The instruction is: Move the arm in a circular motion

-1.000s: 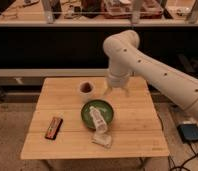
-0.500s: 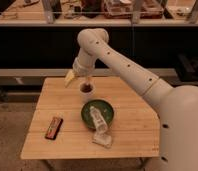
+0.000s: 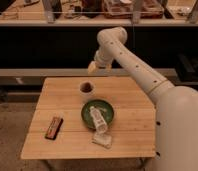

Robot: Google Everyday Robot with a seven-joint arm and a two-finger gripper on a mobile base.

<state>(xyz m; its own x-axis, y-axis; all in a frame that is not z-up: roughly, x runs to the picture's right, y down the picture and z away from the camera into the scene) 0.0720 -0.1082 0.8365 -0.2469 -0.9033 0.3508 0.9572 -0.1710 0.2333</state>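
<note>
While you look down at the wooden table (image 3: 67, 145), the arm (image 3: 137, 70) reaches from the lower right up past the far edge, its bulbous elbow high over the back. Your gripper (image 3: 92, 67) hangs above the far edge, just behind the small cup (image 3: 86, 88), holding nothing you can see. Nearer you sit a green bowl (image 3: 87, 116) with a plastic bottle (image 3: 98, 120) and a dark bar (image 3: 54, 127)
</note>
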